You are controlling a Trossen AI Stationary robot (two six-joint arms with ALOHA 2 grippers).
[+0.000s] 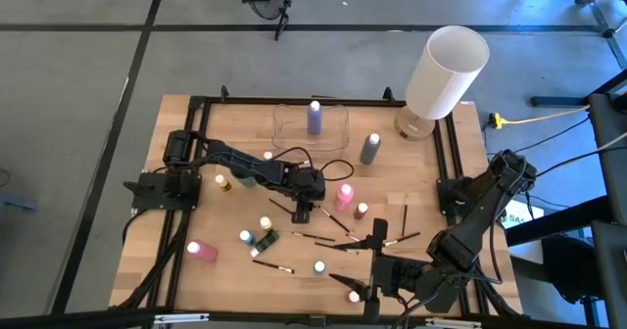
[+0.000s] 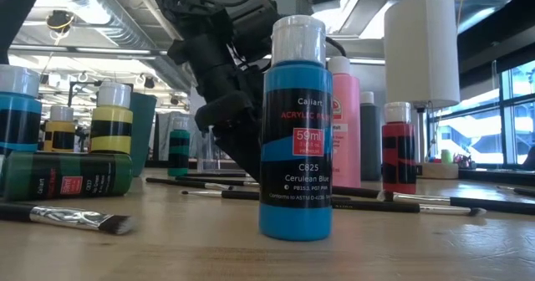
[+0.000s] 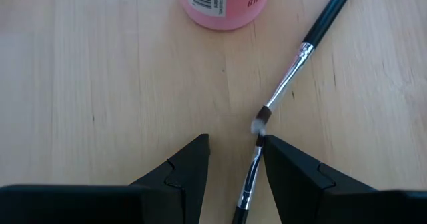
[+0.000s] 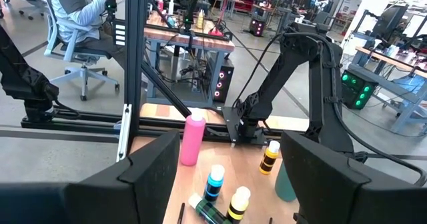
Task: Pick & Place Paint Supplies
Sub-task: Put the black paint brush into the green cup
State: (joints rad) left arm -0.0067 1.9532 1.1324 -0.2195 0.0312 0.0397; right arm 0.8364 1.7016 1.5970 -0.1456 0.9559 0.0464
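Note:
My left gripper (image 1: 304, 211) points steeply down at mid-table, just left of the tall pink bottle (image 1: 344, 197), and is open. In the left wrist view a thin dark-handled paintbrush (image 3: 249, 181) lies on the wood between its fingers, close to one finger (image 3: 283, 161). That brush's light tip meets the tip of a second brush (image 3: 313, 37), and the pink bottle (image 3: 223, 4) stands beyond them. Small paint bottles (image 1: 265, 226) and more brushes (image 1: 333, 221) are scattered over the near half. My right gripper (image 1: 375, 265) hangs open, high above the near right. My left gripper comes from above, slanting, with its fingers on either side of the paintbrush's metal collar (image 3: 254, 159) and lying across the brush. The brush lies flat on the table. Whether the nearer finger touches it, I cannot tell.
A clear tray (image 1: 284, 133) at the far middle holds a purple bottle (image 1: 314, 117). A grey bottle (image 1: 369, 148) stands right of it. The big white lamp (image 1: 443, 74) stands at the far right corner. A blue bottle (image 2: 295, 130) stands near the front edge. A pink bottle (image 1: 201, 250) stands near left.

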